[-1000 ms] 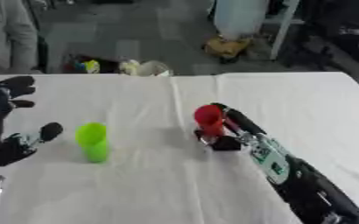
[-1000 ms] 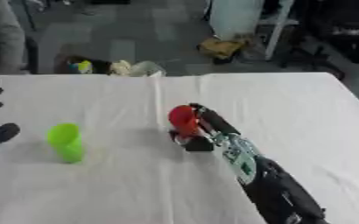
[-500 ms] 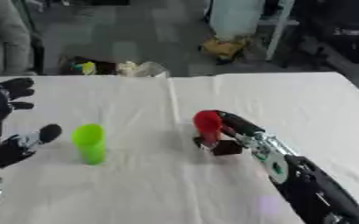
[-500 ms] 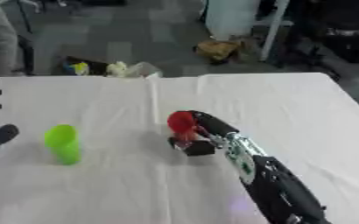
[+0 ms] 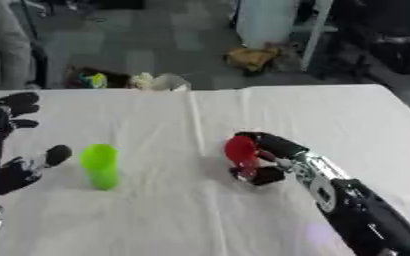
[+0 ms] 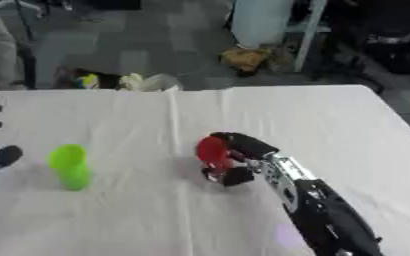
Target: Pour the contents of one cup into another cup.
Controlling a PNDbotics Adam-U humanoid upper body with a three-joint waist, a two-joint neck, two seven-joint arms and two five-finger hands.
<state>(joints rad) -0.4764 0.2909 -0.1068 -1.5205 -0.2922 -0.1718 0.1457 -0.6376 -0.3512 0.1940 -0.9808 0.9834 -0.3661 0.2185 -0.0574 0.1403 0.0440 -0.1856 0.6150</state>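
White cloth covers the surface (image 5: 200, 215). I see my right hand (image 5: 265, 160) curled round the red cup (image 5: 242, 152) near the middle, the green cup (image 5: 100, 165) upright well left, left hand (image 5: 12, 150) spread open beside it.

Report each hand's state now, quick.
Left hand: open, holding nothing, beside the green cup.
Right hand: closed around the red cup.

A table (image 5: 348, 115) covered with a white, slightly creased cloth (image 5: 182, 215) spans the view. A green cup (image 5: 100, 165) stands upright left of centre; a red cup (image 5: 242, 152) sits near the middle, well apart from it.
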